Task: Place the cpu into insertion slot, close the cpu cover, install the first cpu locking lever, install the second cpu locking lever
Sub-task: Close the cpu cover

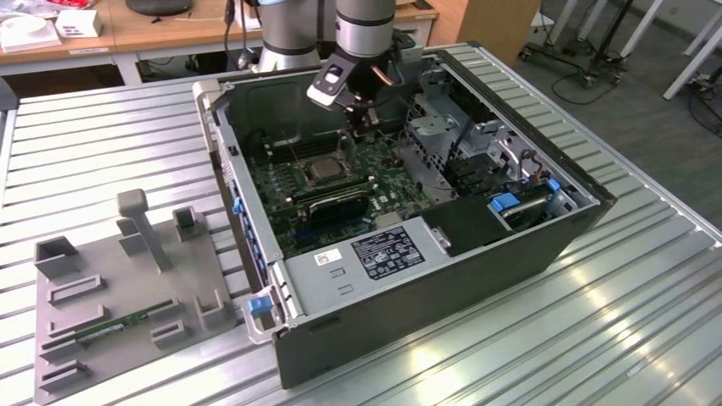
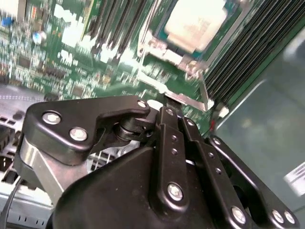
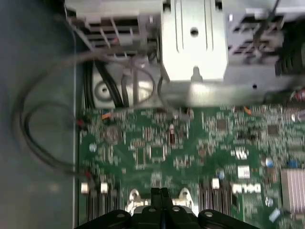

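The black metal pincer is closed, fingers pressed together with nothing seen between them. It hovers over the green motherboard, near the small silvery-tan square cpu lying in its metal-rimmed insertion slot.

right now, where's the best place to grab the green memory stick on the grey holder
Probably mid-length, from straight above, pinching the memory stick across its narrow width: it is long and thin, lying low in the grey holder, with raised blocks near its ends.
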